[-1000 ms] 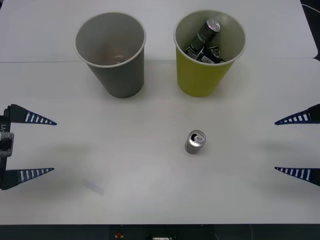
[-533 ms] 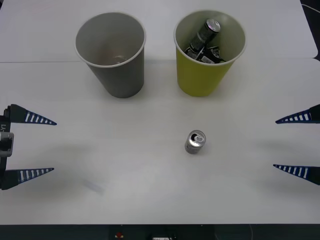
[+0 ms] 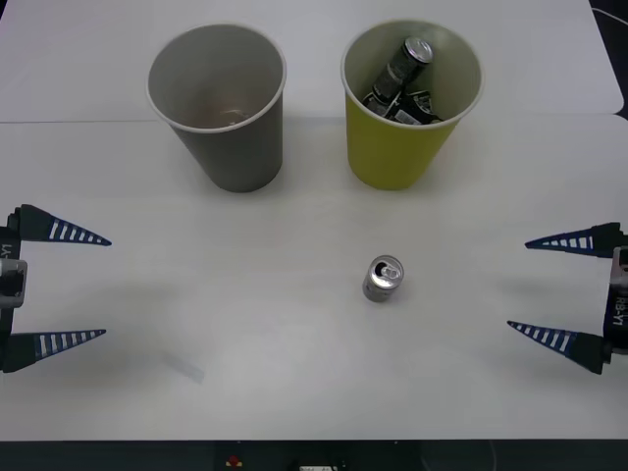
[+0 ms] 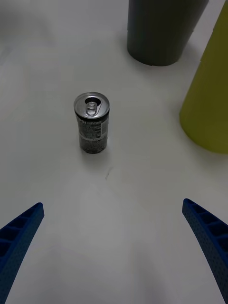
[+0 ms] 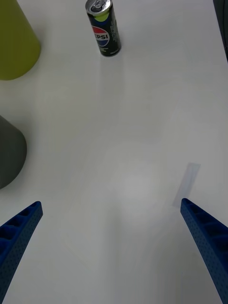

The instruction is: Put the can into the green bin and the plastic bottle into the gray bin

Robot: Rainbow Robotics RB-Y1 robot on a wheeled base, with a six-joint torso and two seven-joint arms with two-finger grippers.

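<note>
The can [image 3: 382, 279] stands upright on the white table, in front of the green bin [image 3: 410, 101]; I also see the can [image 4: 92, 122] in the right wrist view and the can [image 5: 103, 27] in the left wrist view. The green bin holds several darker cans. The gray bin [image 3: 220, 106] stands to its left. My right gripper [image 3: 540, 288] is open at the table's right side, level with the can and well apart from it. My left gripper [image 3: 86, 287] rests open at the left edge. The plastic bottle is out of view.
A faint strip of clear tape [image 3: 183, 367] lies on the table near the front left. A table seam [image 3: 59, 122] runs behind the bins. Bare tabletop lies between the can and each gripper.
My right gripper has moved left, further into view toward the can. The left gripper, the can and the bins have stayed put.
</note>
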